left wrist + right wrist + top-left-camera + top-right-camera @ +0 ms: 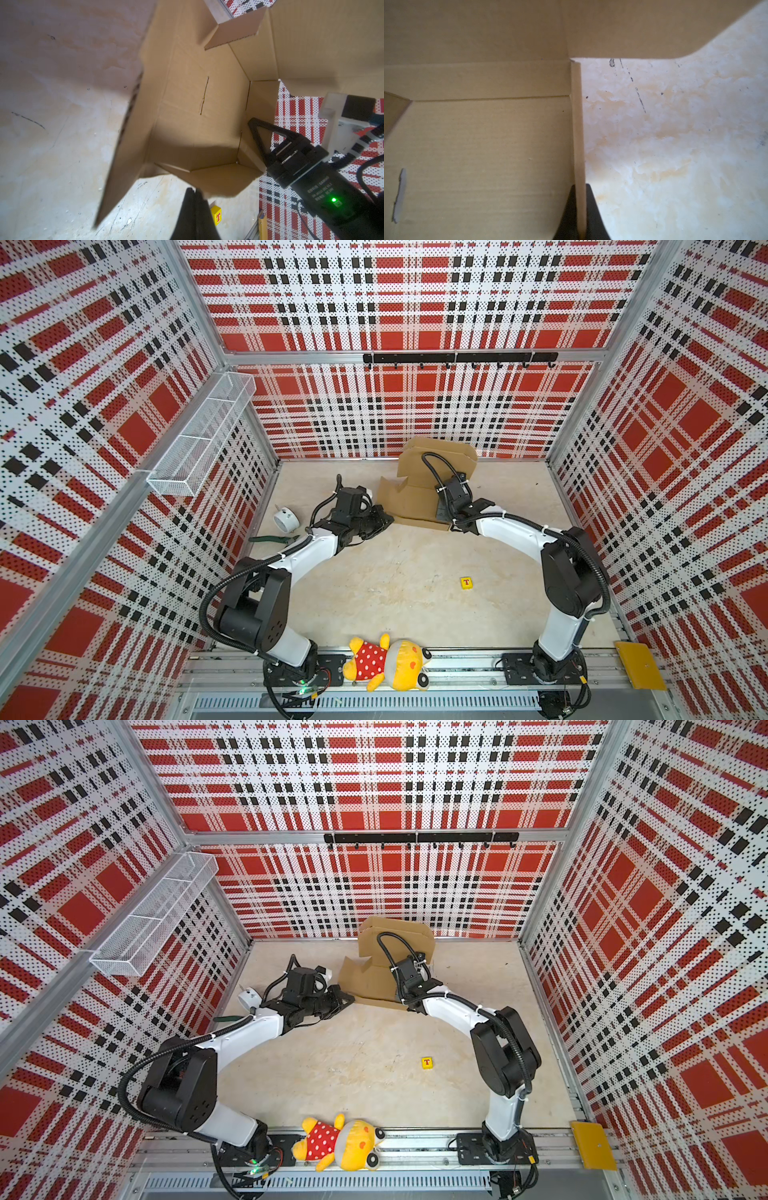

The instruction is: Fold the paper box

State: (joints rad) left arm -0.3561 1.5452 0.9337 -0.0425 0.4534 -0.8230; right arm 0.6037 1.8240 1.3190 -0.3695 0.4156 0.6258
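2 grippers, both closed. The right gripper [580,187] is clamped on an upright side flap of the paper box [415,497]. The left gripper [194,190] has its fingers together at a low flap's edge and looks empty. The box sits half-folded at the far middle of the table [395,572], by the back wall. Hold the right pinch firm and nudge the low flap up along its crease. The yellow block [466,583], tape roll [286,520] and pliers [270,538] lie well apart; nothing blocks you.

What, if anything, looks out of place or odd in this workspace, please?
A plush toy lies across the metal rail at the near edge. That is an odd spot, and it has no link to the paper box.
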